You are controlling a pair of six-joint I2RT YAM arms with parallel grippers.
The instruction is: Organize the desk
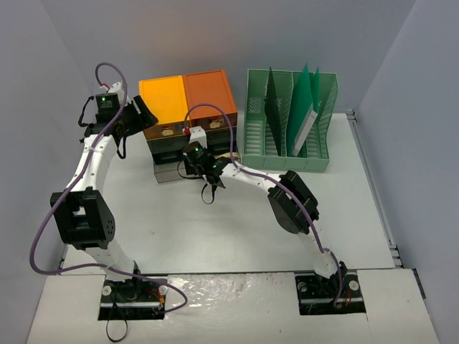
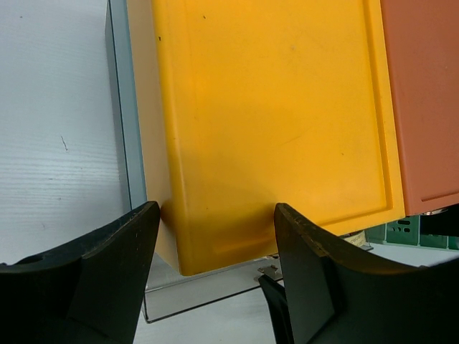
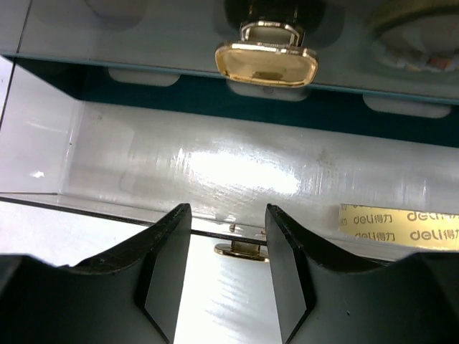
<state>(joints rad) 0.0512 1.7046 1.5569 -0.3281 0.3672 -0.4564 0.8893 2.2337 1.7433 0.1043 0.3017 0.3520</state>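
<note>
The off-white desk (image 1: 215,236) carries a drawer unit (image 1: 186,97) with a yellow and an orange top at the back centre. My left gripper (image 1: 143,113) is open and empty, hovering over the unit's yellow left top (image 2: 272,115) at its left edge. My right gripper (image 1: 186,166) is partly closed at the unit's front. In the right wrist view its fingers (image 3: 168,272) stand on either side of the gold handle (image 3: 244,249) of a clear bottom drawer (image 3: 215,172). That drawer is pulled out and has a gold item marked deli in it.
A green slotted file rack (image 1: 287,122) with green folders stands at the back right, beside the drawer unit. A second gold handle (image 3: 267,61) sits on the drawer above. Grey walls enclose the desk at the left, back and right.
</note>
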